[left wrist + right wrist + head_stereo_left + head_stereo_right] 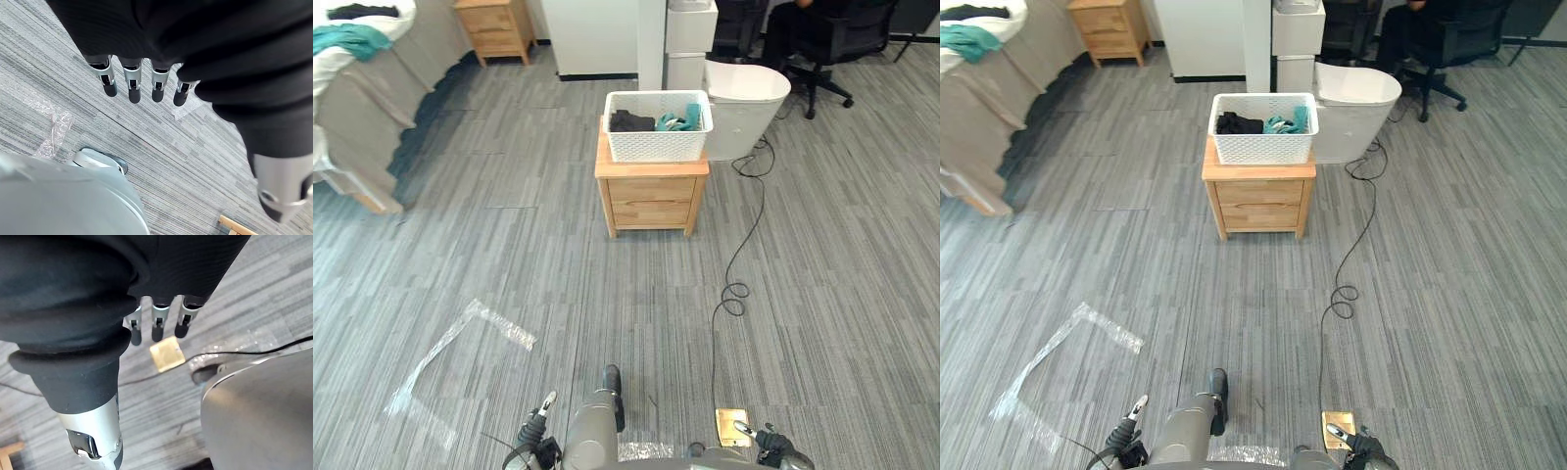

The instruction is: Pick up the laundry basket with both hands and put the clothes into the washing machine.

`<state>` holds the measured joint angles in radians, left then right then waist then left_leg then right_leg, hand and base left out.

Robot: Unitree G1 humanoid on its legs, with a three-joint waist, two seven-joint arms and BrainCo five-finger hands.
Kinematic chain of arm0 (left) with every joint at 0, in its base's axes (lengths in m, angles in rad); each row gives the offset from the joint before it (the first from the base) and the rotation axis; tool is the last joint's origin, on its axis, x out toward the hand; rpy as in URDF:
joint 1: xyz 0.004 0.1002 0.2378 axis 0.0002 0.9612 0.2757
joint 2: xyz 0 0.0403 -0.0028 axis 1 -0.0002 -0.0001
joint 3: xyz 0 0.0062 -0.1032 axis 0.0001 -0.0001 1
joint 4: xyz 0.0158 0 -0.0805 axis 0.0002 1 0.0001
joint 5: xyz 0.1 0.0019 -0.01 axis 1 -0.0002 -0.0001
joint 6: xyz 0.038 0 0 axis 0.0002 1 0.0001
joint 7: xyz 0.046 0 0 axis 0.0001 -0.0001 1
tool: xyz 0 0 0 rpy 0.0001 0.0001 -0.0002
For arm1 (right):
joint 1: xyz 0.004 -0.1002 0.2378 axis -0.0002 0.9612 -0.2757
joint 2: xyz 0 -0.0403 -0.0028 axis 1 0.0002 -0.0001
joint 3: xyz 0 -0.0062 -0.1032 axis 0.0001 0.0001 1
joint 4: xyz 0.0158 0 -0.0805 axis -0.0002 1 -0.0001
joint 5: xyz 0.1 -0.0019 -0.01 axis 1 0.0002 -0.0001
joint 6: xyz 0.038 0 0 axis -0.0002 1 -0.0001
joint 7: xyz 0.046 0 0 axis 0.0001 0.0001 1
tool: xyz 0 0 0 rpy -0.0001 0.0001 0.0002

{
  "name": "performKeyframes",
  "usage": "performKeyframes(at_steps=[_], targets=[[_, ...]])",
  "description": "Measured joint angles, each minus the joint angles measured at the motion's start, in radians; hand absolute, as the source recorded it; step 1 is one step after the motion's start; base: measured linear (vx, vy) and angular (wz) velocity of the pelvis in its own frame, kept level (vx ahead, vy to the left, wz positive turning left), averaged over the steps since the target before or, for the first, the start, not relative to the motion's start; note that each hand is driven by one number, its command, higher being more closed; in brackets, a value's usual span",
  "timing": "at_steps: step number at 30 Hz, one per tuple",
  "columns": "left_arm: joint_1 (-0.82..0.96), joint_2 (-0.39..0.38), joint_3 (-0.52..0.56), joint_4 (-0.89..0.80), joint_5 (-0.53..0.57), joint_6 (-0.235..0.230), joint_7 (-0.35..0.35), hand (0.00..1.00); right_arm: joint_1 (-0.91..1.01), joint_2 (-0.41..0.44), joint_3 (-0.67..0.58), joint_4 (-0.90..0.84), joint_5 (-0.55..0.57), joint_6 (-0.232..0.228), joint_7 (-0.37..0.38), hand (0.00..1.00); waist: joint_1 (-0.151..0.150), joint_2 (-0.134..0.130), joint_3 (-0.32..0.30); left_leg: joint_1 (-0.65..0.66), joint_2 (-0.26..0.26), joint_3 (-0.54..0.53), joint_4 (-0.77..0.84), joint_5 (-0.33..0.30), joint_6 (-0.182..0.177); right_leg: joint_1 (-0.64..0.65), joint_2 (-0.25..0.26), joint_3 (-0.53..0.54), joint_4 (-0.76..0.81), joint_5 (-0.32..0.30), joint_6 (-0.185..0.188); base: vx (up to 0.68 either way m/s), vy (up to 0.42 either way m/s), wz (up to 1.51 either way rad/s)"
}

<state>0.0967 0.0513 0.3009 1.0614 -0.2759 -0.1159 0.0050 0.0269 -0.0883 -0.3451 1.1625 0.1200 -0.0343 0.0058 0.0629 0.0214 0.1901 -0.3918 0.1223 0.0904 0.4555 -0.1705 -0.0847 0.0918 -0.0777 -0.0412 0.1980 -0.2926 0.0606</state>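
Observation:
A white laundry basket stands on a small wooden nightstand a few steps ahead of me. Black and teal clothes lie inside it. Just behind and right of it sits a white rounded machine. Both hands hang low at my sides, far from the basket. My left hand is open, its fingers relaxed over the grey floor and holding nothing. My right hand is open too, above a small tan square on the floor. The hands also show at the bottom of the eye views: left hand, right hand.
A bed fills the far left, with a second nightstand behind it. A white cabinet stands at the back. A person sits on a black office chair at the back right. A strip of clear plastic lies on the floor.

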Motion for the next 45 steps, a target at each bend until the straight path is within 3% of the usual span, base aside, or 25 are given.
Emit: performKeyframes(at_steps=[1, 2, 3, 5, 7, 8, 10, 12, 14, 16, 17, 18, 20, 22, 24, 25, 27, 30, 33, 35, 36, 37, 41, 43, 45], targets=[[0.009, 0.004, 0.002, 0.001, 0.0, 0.0, -0.002, 0.0, 0.009, 0.001, 0.0, 0.002, -0.006, 0.0, 0.0, 0.0, 0.008, -0.006, -0.018, -0.004, -0.017, 0.0, 0.028, 0.014, 0.026, -0.016, -0.018, 0.017, 0.055, -0.038, 0.019, 0.55, 0.369, -0.66], [0.02, 0.017, 0.01, 0.011, -0.001, 0.0, -0.002, 0.0, 0.019, 0.02, 0.001, 0.008, -0.006, -0.001, 0.001, 0.0, 0.006, -0.053, -0.04, -0.008, -0.067, 0.009, 0.074, -0.006, 0.074, -0.087, -0.068, 0.02, 0.257, -0.095, 0.081, 0.49, 0.263, -0.17], [0.01, 0.042, 0.007, 0.019, 0.0, 0.003, -0.003, 0.0, 0.02, 0.031, -0.001, 0.013, -0.006, -0.001, 0.007, 0.0, -0.012, -0.086, -0.035, 0.008, -0.109, 0.015, 0.098, -0.049, 0.098, -0.172, -0.103, 0.028, 0.513, -0.089, 0.127, 0.5, 0.217, 0.17], [0.0, 0.059, 0.004, 0.018, 0.001, 0.003, -0.004, 0.0, 0.021, 0.041, -0.003, 0.035, -0.008, 0.002, 0.02, 0.0, -0.024, -0.114, -0.034, 0.053, -0.143, 0.015, 0.115, -0.088, 0.115, -0.25, -0.096, 0.043, 0.793, -0.013, 0.211, 0.51, 0.144, 0.42], [0.008, 0.057, -0.026, 0.012, 0.003, 0.003, -0.005, 0.0, 0.019, 0.034, -0.022, 0.038, -0.009, 0.001, 0.022, 0.0, -0.02, -0.101, -0.028, 0.169, -0.158, 0.014, 0.094, -0.126, 0.151, -0.312, -0.07, -0.004, 1.024, 0.031, 0.195, 0.56, 0.114, 0.07], [0.008, 0.052, -0.026, 0.008, 0.003, 0.004, -0.005, 0.0, 0.018, 0.034, -0.032, 0.035, -0.009, 0.0, 0.022, 0.0, -0.021, -0.096, -0.027, 0.204, -0.162, 0.014, 0.069, -0.128, 0.155, -0.325, -0.075, -0.032, 1.032, 0.031, 0.154, 0.5, 0.072, -0.03], [-0.001, 0.025, -0.025, -0.004, 0.004, 0.003, -0.004, 0.0, 0.007, 0.022, -0.07, 0.019, -0.01, 0.0, 0.021, 0.0, -0.021, -0.055, -0.007, 0.34, -0.159, -0.001, -0.062, -0.114, 0.152, -0.341, -0.081, -0.146, 0.863, -0.023, 0.033, 0.44, 0.031, 0.01], [-0.013, -0.011, -0.023, -0.013, 0.004, -0.002, -0.005, 0.0, 0.016, 0.005, -0.085, -0.002, -0.01, -0.002, 0.021, 0.0, -0.024, -0.001, -0.008, 0.425, -0.129, -0.022, -0.152, -0.097, 0.136, -0.362, -0.06, -0.2, 0.555, -0.047, 0.008, 0.46, -0.019, 0.25], [-0.033, -0.032, -0.022, -0.013, 0.01, -0.003, -0.004, 0.0, 0.024, 0.006, -0.099, -0.027, -0.009, -0.004, 0.021, 0.0, -0.042, 0.017, -0.012, 0.457, -0.112, -0.051, -0.171, -0.094, 0.112, -0.409, -0.063, -0.147, 0.366, 0.01, 0.0, 0.45, -0.079, 0.54], [-0.036, -0.051, -0.015, -0.014, 0.014, -0.003, -0.005, 0.0, 0.035, 0.014, -0.11, -0.049, -0.01, -0.003, 0.021, 0.0, -0.046, 0.013, -0.014, 0.51, -0.093, -0.065, -0.185, -0.118, 0.072, -0.422, -0.061, -0.069, 0.201, 0.121, 0.009, 0.54, -0.216, 0.4], [-0.027, -0.056, 0.007, -0.014, 0.015, -0.004, -0.005, 0.0, 0.049, 0.026, -0.11, -0.048, -0.011, -0.004, 0.02, 0.0, -0.043, -0.003, -0.022, 0.55, -0.088, -0.069, -0.199, -0.138, 0.036, -0.41, -0.068, -0.03, 0.112, 0.258, 0.009, 0.64, -0.348, 0.29], [-0.021, -0.062, 0.041, -0.009, 0.021, -0.001, -0.003, 0.0, 0.056, 0.03, -0.119, -0.047, -0.011, -0.002, 0.021, 0.0, -0.048, 0.008, -0.038, 0.589, -0.059, -0.095, -0.212, -0.148, 0.016, -0.403, -0.062, -0.054, 0.169, 0.315, 0.026, 0.53, -0.322, 0.34], [-0.032, -0.091, 0.057, -0.014, 0.045, -0.007, -0.006, 0.0, 0.062, 0.028, -0.133, -0.043, -0.012, -0.005, 0.019, 0.0, -0.055, 0.022, -0.049, 0.594, -0.02, -0.117, -0.21, -0.093, -0.048, -0.392, -0.056, -0.097, 0.218, 0.231, -0.001, 0.48, -0.346, 0.53], [-0.037, -0.108, 0.066, -0.013, 0.053, -0.009, -0.005, 0.0, 0.066, 0.02, -0.148, -0.046, -0.013, -0.004, 0.02, 0.0, -0.057, 0.048, -0.05, 0.575, 0.019, -0.126, -0.123, -0.061, -0.069, -0.352, -0.028, -0.142, 0.243, 0.174, -0.03, 0.44, -0.35, 0.53], [-0.034, -0.107, 0.091, -0.032, 0.052, -0.008, -0.006, 0.0, 0.067, 0.022, -0.147, -0.051, -0.012, -0.003, 0.019, 0.0, -0.07, 0.046, -0.045, 0.42, 0.049, -0.159, 0.247, 0.052, -0.045, -0.264, -0.004, -0.184, 0.228, 0.126, -0.059, 0.38, -0.353, 0.35], [-0.031, -0.101, 0.093, -0.038, 0.051, -0.008, -0.006, 0.0, 0.062, 0.022, -0.144, -0.053, -0.01, -0.007, 0.018, 0.0, -0.053, 0.039, -0.033, 0.334, 0.077, -0.157, 0.456, 0.058, -0.031, -0.205, 0.018, -0.183, 0.198, 0.115, -0.076, 0.28, -0.269, -0.05], [-0.027, -0.083, 0.061, -0.04, 0.048, -0.008, -0.004, 0.0, 0.051, 0.016, -0.117, -0.049, -0.002, -0.008, 0.015, 0.0, -0.046, 0.035, -0.025, 0.249, 0.09, -0.12, 0.603, 0.024, 0.022, -0.119, 0.034, -0.178, 0.14, 0.111, -0.083, 0.21, -0.175, -0.22], [-0.02, -0.061, 0.004, -0.046, 0.028, -0.013, -0.004, 0.0, 0.027, 0.02, -0.08, -0.05, 0.007, -0.016, 0.011, 0.0, -0.047, 0.029, -0.021, 0.174, 0.102, -0.016, 0.51, 0.018, 0.031, -0.029, 0.035, -0.153, 0.067, 0.108, -0.08, 0.15, -0.073, -0.23], [-0.013, -0.052, -0.033, -0.052, 0.011, -0.019, -0.002, 0.0, 0.009, 0.019, -0.03, -0.051, 0.01, -0.024, 0.009, 0.0, -0.046, 0.029, -0.021, 0.166, 0.061, 0.019, 0.127, 0.021, 0.027, -0.026, 0.031, -0.123, 0.043, 0.094, -0.069, 0.18, 0.096, -0.26], [-0.009, -0.056, -0.04, -0.052, 0.008, -0.019, 0.0, 0.0, 0.01, 0.016, -0.016, -0.053, 0.024, -0.026, 0.002, 0.0, -0.046, 0.038, -0.026, 0.205, 0.022, 0.004, -0.134, 0.074, 0.004, -0.032, 0.033, -0.11, 0.045, 0.078, -0.045, 0.24, 0.212, -0.22], [-0.006, -0.04, -0.051, -0.052, 0.003, -0.02, 0.001, 0.0, 0.012, 0.024, -0.004, -0.051, 0.027, -0.026, -0.005, 0.0, -0.029, 0.014, -0.032, 0.238, -0.007, 0.019, -0.179, 0.099, 0.02, -0.025, 0.011, -0.082, 0.035, 0.077, -0.02, 0.26, 0.168, -0.2], [-0.006, -0.026, -0.056, -0.052, 0.0, -0.023, 0.004, 0.0, 0.025, 0.037, 0.009, -0.051, 0.028, -0.027, -0.003, 0.0, -0.022, -0.014, -0.047, 0.238, -0.03, 0.027, -0.194, 0.091, 0.033, -0.019, -0.006, -0.077, 0.0, 0.082, -0.005, 0.27, 0.146, -0.19], [-0.005, -0.017, -0.054, -0.051, -0.01, -0.022, 0.018, 0.0, 0.045, 0.041, -0.004, -0.065, 0.051, -0.027, -0.011, 0.0, -0.02, -0.026, -0.053, 0.25, -0.072, 0.053, -0.126, 0.01, 0.086, 0.025, -0.05, -0.055, -0.002, 0.071, 0.025, 0.29, 0.139, -0.07], [-0.003, -0.017, -0.053, -0.052, -0.025, -0.022, 0.018, 0.0, 0.048, 0.043, -0.021, -0.09, 0.078, -0.028, -0.014, 0.0, -0.02, -0.011, -0.055, 0.284, -0.074, 0.072, -0.123, -0.032, 0.086, -0.013, -0.058, -0.017, 0.119, 0.059, 0.024, 0.25, 0.148, -0.29], [0.004, 0.002, -0.052, -0.064, -0.029, -0.022, 0.018, 0.0, 0.047, 0.05, -0.023, -0.139, 0.105, -0.03, -0.024, 0.0, -0.02, -0.012, -0.053, 0.33, -0.073, 0.096, -0.123, -0.05, 0.102, -0.111, -0.068, 0.037, 0.366, 0.052, 0.088, 0.23, 0.088, -0.18]])
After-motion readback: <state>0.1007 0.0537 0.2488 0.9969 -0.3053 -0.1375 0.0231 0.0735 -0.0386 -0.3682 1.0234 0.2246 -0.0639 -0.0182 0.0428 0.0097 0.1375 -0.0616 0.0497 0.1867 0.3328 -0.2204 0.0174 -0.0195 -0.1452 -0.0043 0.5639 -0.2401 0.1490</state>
